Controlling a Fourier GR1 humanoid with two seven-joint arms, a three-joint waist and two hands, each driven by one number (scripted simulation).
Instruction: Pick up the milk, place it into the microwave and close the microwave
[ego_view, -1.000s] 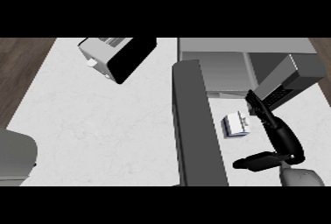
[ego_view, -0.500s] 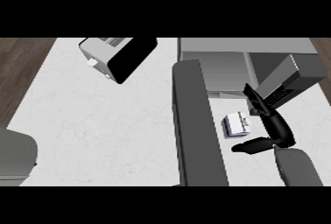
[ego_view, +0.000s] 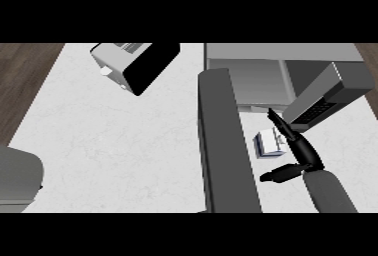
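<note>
The milk (ego_view: 269, 142) is a small white carton standing on the counter in front of the grey microwave (ego_view: 255, 75). The microwave's long dark door (ego_view: 225, 145) is swung open and runs down the view just left of the carton. My right hand (ego_view: 301, 152) is at the carton's right side, fingers straight and pointing towards the microwave, thumb (ego_view: 277, 174) spread out below the carton. I cannot tell whether the hand touches the carton. My left hand does not show; only a grey forearm (ego_view: 16, 177) sits at the lower left edge.
A toaster-like appliance (ego_view: 129, 64) with a dark side stands at the back left. The microwave's dark keypad panel (ego_view: 323, 104) juts out right of the fingers. White counter (ego_view: 111, 150) spreads left of the door.
My right forearm has come further into view and the hand has shifted left, closer to the milk. The thumb has moved up and left. The carton has stayed put.
</note>
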